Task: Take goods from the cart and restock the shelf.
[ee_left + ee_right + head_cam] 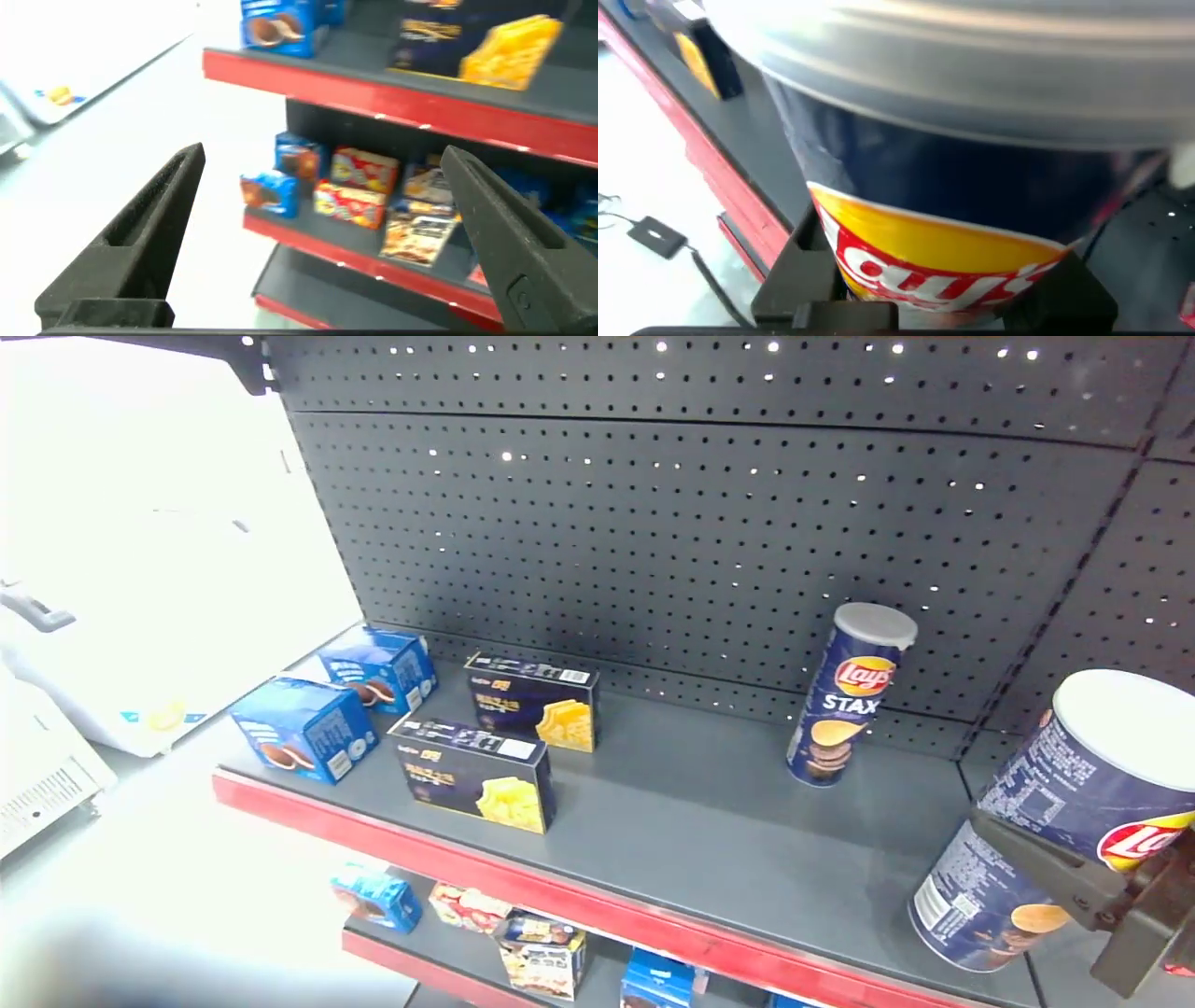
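Now I'm in the placing step: the chips can [1055, 821] is clamped in the jaws of the right gripper [938, 280] at the front right corner of the shelf [709, 821]. Whether its base touches the shelf I cannot tell. Its long axis is near upright, lid up and leaning to my right. Next, I judge, it needs righting, setting down clear of the standing can [845, 695] farther back, then release. The left gripper [322, 159] faces the lower shelves, jaws wide and empty.

We count two chip canisters [845, 695]; two blue cookie boxes [303, 728]; two dark boxes [476, 775] picturing yellow snacks; and, on the lower shelf [411, 963], several small boxes [467, 907] too crowded to number.
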